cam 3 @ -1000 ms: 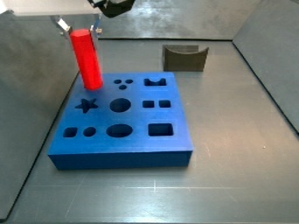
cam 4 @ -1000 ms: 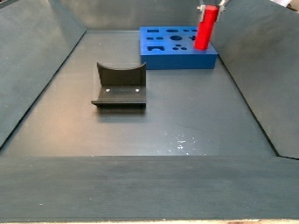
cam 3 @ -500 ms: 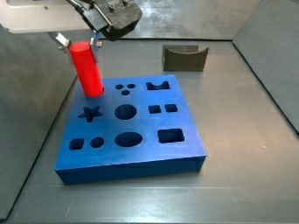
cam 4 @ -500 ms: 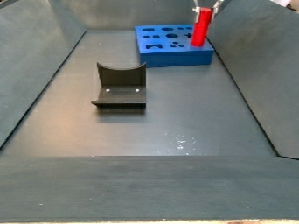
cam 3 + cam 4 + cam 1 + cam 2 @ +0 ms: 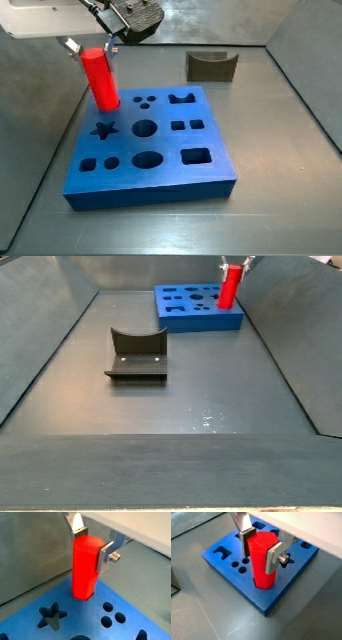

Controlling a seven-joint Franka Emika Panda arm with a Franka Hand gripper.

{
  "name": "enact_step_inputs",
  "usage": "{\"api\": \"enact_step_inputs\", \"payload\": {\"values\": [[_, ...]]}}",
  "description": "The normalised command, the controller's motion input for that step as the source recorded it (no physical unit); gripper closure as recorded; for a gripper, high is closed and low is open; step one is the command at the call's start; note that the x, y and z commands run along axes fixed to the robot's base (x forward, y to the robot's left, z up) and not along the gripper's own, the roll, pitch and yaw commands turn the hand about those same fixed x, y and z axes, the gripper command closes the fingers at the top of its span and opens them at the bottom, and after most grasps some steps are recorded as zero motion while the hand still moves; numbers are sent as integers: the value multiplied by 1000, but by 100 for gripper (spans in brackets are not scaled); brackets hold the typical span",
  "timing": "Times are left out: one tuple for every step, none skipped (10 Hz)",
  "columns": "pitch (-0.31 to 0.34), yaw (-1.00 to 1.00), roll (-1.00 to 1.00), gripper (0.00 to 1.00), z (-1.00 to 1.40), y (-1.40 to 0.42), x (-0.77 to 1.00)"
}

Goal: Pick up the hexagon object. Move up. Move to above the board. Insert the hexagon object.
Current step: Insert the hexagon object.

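The hexagon object (image 5: 99, 80), a bright red prism, stands upright with its lower end in a hole at the far left corner of the blue board (image 5: 221, 135). My gripper (image 5: 91, 45) is at its top, with its silver fingers (image 5: 272, 559) pressed on two opposite faces. Both wrist views show the red prism (image 5: 85, 567) (image 5: 263, 567) between the plates, its base at the board's surface (image 5: 80, 612) (image 5: 271, 599). In a side view the hexagon object (image 5: 229, 286) stands at the board's (image 5: 201, 322) right end under the gripper (image 5: 230, 266).
The dark fixture (image 5: 211, 66) (image 5: 136, 354) stands on the grey floor apart from the board. Star, round and square cutouts (image 5: 138, 127) cover the board's top. Grey walls (image 5: 54, 326) enclose the floor on the sides.
Over the last second the gripper came down with the red prism, and its lower end went into the corner hole. The board looks slightly shifted. Little has changed in the last half second.
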Motion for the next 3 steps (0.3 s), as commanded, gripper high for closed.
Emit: {"api": "enact_step_inputs", "payload": {"values": [[391,-51,49,100,-449,89,603],[27,0,-24,100,0,0,0],[0,0,0,100,0,0,0]]}}
